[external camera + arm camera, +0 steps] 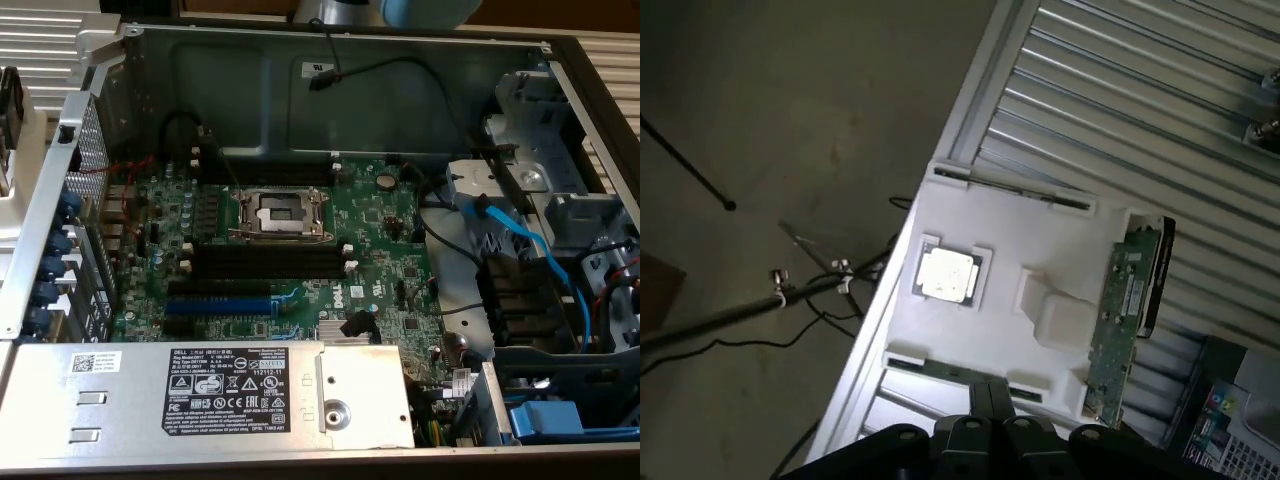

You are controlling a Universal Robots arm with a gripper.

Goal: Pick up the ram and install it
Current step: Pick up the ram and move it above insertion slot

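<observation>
Dark-green ram [1128,318]: lies along one edge of the white tray [1010,235], untouched. White block [1058,312] just beside it. Silver processor chip [946,274] sits in its own pocket further in. Gripper [990,392]: I see its jaws closed on nothing, above the tray and apart from the ram. Exterior view: green motherboard [390,260] in the case, black memory slots [265,262] between the processor socket [278,212] and the blue slot [215,303].

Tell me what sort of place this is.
Probably a robot workbench for computer assembly. An open desktop case holds a motherboard with an uncovered processor socket, and a white parts tray carries a processor chip and the ram, laid out for fitting.
</observation>
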